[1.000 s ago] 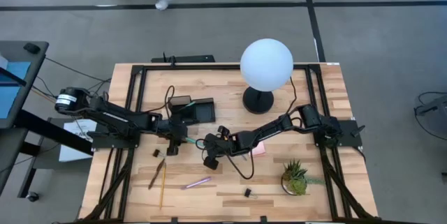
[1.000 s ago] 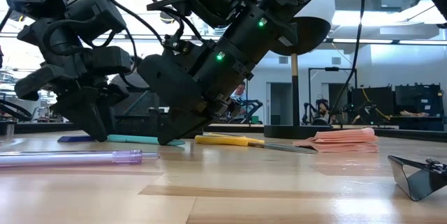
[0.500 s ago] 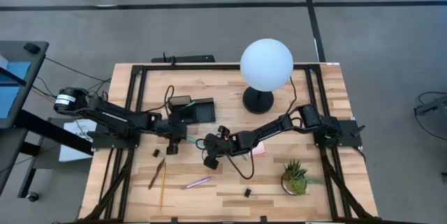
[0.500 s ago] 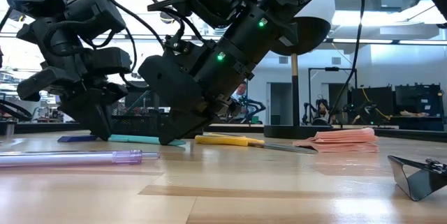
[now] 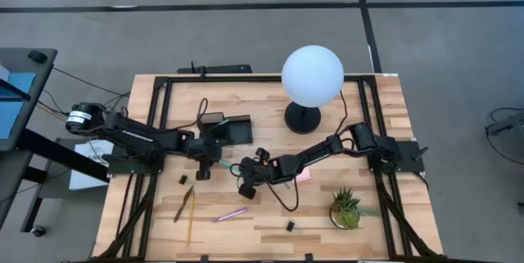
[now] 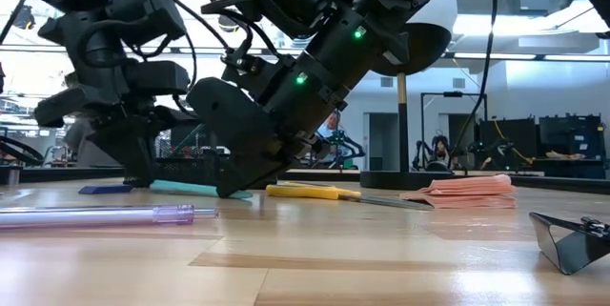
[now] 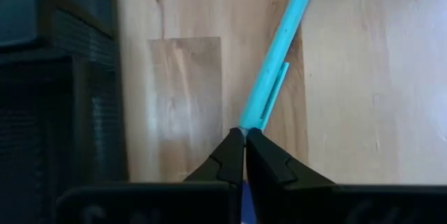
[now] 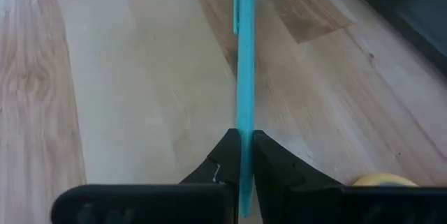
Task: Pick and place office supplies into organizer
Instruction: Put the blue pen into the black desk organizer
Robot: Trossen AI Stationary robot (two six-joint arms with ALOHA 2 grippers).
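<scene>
My left pincer point(image 7: 244, 140) pinches one end of teal pen point(image 7: 278, 56); my right pincer point(image 8: 242, 147) clamps other end. Pen lies low over tabletop point(image 5: 262, 222), just beside black organizer point(image 5: 233, 130).

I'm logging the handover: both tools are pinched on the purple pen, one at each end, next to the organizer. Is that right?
Not quite: the pen is teal, not purple. Both wrist views show the left tool and the right tool shut on the teal pen, beside the organizer. The purple pen lies untouched nearer the table's front edge in the high view.
</scene>
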